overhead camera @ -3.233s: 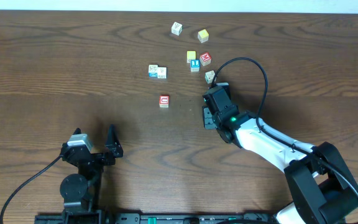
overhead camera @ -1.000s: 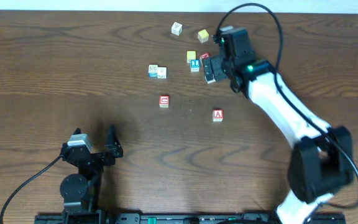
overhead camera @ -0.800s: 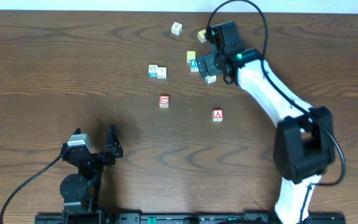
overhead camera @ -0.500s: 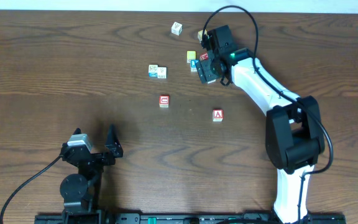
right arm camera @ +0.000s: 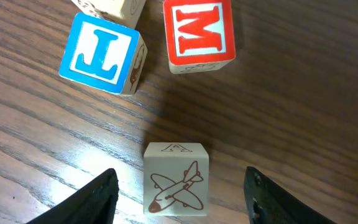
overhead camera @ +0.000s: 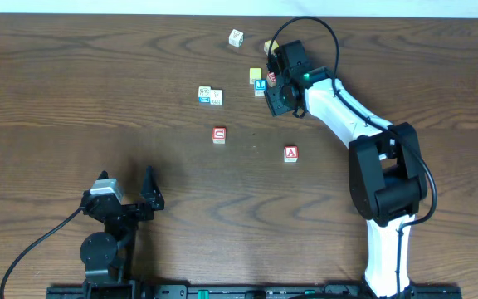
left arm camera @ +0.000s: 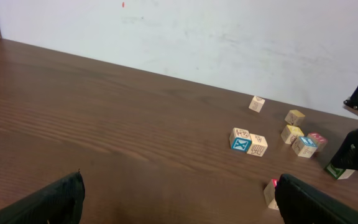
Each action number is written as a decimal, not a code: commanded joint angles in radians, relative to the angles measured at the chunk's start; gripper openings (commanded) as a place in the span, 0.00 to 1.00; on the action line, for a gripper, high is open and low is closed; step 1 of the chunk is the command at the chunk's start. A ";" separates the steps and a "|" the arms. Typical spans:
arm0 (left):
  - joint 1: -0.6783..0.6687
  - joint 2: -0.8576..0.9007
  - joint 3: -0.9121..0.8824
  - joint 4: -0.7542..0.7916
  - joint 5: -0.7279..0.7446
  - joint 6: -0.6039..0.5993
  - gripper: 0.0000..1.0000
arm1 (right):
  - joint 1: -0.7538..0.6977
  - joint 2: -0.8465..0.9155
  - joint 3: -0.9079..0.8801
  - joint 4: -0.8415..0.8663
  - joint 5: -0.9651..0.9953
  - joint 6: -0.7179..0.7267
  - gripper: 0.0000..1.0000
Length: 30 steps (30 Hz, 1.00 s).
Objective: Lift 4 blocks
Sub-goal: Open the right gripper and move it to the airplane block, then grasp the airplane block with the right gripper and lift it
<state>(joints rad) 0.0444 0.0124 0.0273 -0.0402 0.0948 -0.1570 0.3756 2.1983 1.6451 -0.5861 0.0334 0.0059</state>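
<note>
Two red blocks lie apart from the rest in the overhead view. The red C block (overhead camera: 219, 134) sits mid-tabletop (overhead camera: 73, 100). The red A block (overhead camera: 290, 154) sits toward the robot's right, on a spot the right hand covered a few seconds back. Since then the right arm has swung out to the far cluster, and the right hand (overhead camera: 279, 98) now sits just beside the blue-letter block (overhead camera: 260, 85). I take that to mean the A block has been lifted and set down, and the next block is being taken. The left hand (overhead camera: 127, 189) rests near the robot, well apart from every block.

From the left wrist, that hand's jaws stand wide with nothing between them. The blocks are far off, with the right hand dark at the picture's right edge.

From the right wrist, the airplane block (right arm camera: 176, 177) lies flat on the tabletop between the fingers (right arm camera: 101, 193). The jaws are narrower than a second ago, yet wood shows on both sides, so nothing is gripped yet. The blue-letter block and a red M block (right arm camera: 199, 31) lie near it but apart. Being a cube, the airplane block has no long axis. Its side faces sit square to the fingers, and the drawn plane's nose points to the lower left.
</note>
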 commanded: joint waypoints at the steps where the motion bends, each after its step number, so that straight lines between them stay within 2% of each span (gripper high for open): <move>1: -0.002 -0.002 -0.023 -0.023 0.006 0.006 0.98 | 0.006 0.013 0.022 0.000 -0.009 0.000 0.58; 10: -0.002 -0.002 -0.023 -0.023 0.006 0.006 0.98 | 0.006 0.013 0.017 0.026 -0.009 0.000 0.42; 20: -0.002 -0.002 -0.023 -0.023 0.006 0.006 0.98 | 0.006 0.013 -0.040 0.066 -0.009 0.000 0.43; 26: -0.002 -0.002 -0.023 -0.023 0.006 0.006 0.98 | 0.006 0.013 -0.050 0.081 -0.009 0.000 0.34; 30: -0.002 -0.002 -0.023 -0.023 0.006 0.006 0.98 | 0.006 0.013 -0.049 0.087 -0.009 0.000 0.31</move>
<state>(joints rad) 0.0444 0.0124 0.0273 -0.0402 0.0948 -0.1570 0.3756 2.2021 1.6032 -0.5041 0.0254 0.0067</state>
